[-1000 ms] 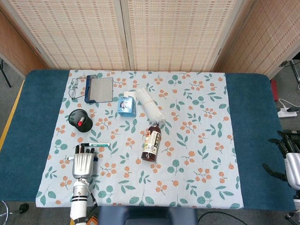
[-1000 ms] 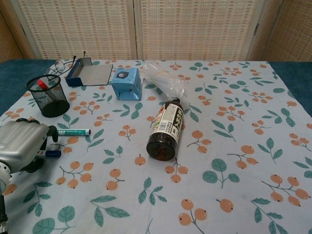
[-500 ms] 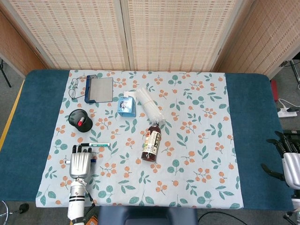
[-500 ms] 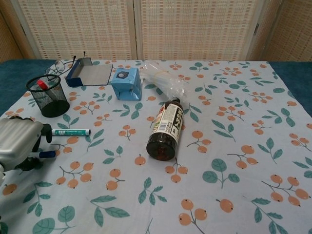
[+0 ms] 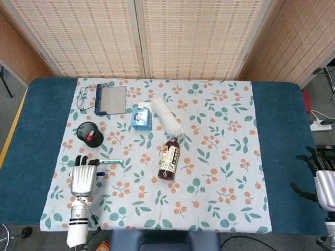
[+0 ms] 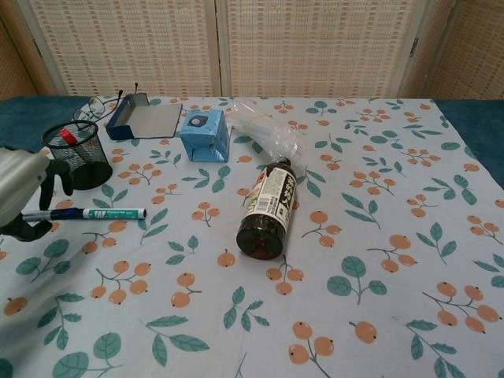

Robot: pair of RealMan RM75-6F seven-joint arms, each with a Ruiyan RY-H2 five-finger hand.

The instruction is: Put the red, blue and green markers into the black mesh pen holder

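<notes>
The black mesh pen holder (image 5: 82, 132) (image 6: 79, 161) stands at the left of the cloth with the red marker (image 5: 90, 137) (image 6: 68, 135) upright inside it. In front of the holder lies the green marker (image 5: 111, 162) (image 6: 115, 213), flat on the cloth. My left hand (image 5: 84, 179) (image 6: 17, 191) is raised just left of the green marker and grips the blue marker (image 6: 53, 213), which sticks out level toward the green one. Off the table's right edge, my right hand (image 5: 323, 180) hangs with fingers apart, holding nothing.
A brown bottle (image 5: 168, 159) (image 6: 268, 208) lies on its side mid-table. Behind it are a clear plastic bag (image 6: 264, 130), a blue tissue box (image 6: 205, 134), a blue tray (image 6: 144, 115) and glasses (image 5: 82, 98).
My left hand has risen from the cloth, carrying the blue marker up with it. The right hand has barely moved.
</notes>
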